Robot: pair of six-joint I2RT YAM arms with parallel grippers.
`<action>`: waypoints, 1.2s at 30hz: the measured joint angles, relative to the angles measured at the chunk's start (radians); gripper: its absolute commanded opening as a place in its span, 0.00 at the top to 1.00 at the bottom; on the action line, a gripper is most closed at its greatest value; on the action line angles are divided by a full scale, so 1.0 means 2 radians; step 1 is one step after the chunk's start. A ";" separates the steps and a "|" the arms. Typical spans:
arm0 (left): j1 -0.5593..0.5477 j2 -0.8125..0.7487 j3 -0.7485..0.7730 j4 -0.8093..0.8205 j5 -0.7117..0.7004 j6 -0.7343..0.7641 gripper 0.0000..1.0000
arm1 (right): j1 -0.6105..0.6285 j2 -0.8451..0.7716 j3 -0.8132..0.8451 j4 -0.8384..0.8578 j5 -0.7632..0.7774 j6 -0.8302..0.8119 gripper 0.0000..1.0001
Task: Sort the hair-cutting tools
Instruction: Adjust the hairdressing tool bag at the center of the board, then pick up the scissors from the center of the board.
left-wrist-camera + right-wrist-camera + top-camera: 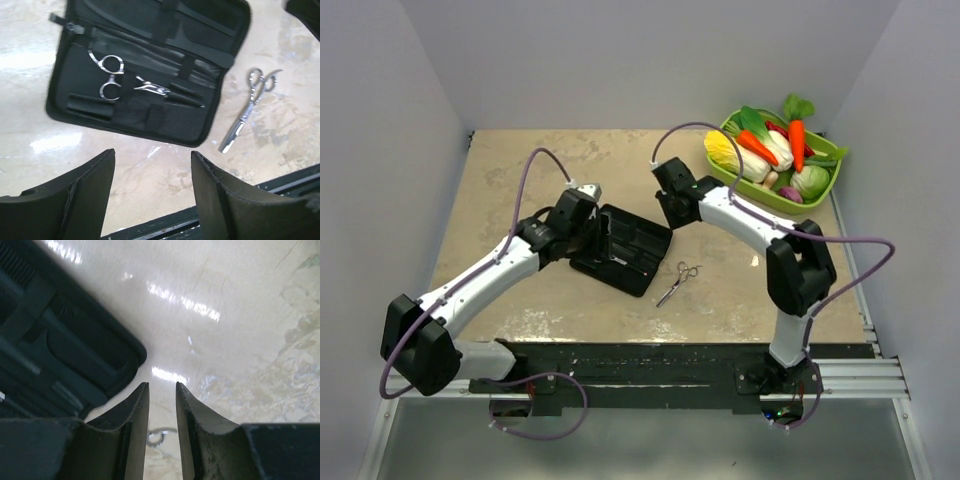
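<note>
A: From above, your left arm (490,275) reaches in to the left edge of the open black case (635,240). The case lies mid-table, turned at an angle. Your right arm (740,215) bends in from the right and ends at the case's far right corner.

B: You also have 1 pair of loose scissors (678,283) flat on the table (520,170), just beside the case's near right edge. A green basket (775,203) of toy vegetables sits in the far right corner, well apart from them.

A: In your left wrist view, the left fingers (85,200) are spread wide with nothing between them, over bare table near the case.

B: There you can see the scissors in the case (111,79), rings to the left and blades pointing right along the lower panel. A slim dark piece (187,95) lies just beside the blades; you cannot tell whether it is a comb. The loose scissors lie right of the case, close but not touching, rings far and blades near.

A: In your right wrist view, the right fingers (135,430) stand slightly apart with a narrow gap, pinching nothing.

B: The case's rounded corner fills your left side. 1 silver ring handle (159,436) shows on the table in the gap between the fingers, blurred.
</note>
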 measured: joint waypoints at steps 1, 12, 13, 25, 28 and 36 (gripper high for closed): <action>0.005 -0.001 0.000 -0.003 -0.001 0.001 0.33 | 0.000 -0.017 -0.016 -0.001 -0.007 0.000 0.69; 0.017 0.000 -0.022 -0.009 0.006 0.002 0.32 | 0.043 -0.130 -0.158 -0.046 -0.057 -0.035 0.61; 0.018 0.000 -0.023 -0.008 0.008 0.002 0.32 | 0.047 -0.130 -0.159 -0.048 -0.063 -0.039 0.62; 0.019 0.000 -0.035 0.010 0.025 0.002 0.32 | 0.047 -0.081 -0.172 0.002 -0.060 -0.012 0.84; 0.019 0.000 -0.037 0.011 0.028 0.003 0.32 | 0.047 -0.054 -0.172 0.024 -0.060 -0.001 0.92; 0.020 0.000 -0.037 0.011 0.031 0.003 0.31 | 0.047 -0.027 -0.165 0.067 -0.051 0.011 1.00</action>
